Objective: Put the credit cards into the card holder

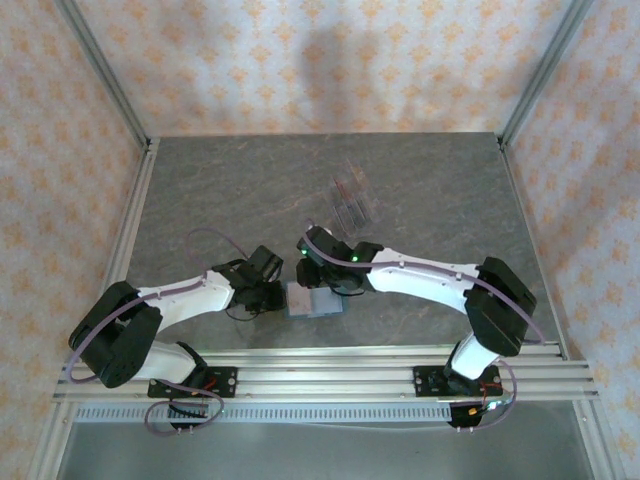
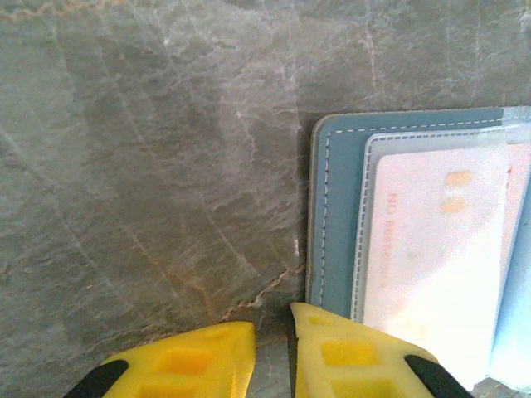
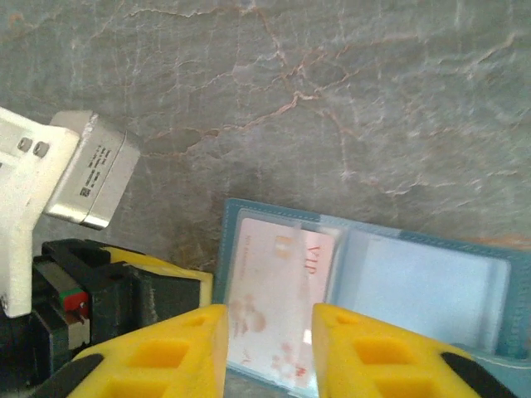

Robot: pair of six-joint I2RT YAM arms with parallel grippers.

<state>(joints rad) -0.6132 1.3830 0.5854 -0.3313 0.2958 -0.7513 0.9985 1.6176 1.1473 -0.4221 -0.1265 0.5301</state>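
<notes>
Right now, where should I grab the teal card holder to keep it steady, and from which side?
Probably the bare teal border of the card holder, on the side facing the left arm, coming in low. It lies open and flat, and that strip is free of the clear pockets and the white card.

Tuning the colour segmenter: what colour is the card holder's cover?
The card holder is teal blue with pale stitching along the edge, clearest in the left wrist view.
</notes>
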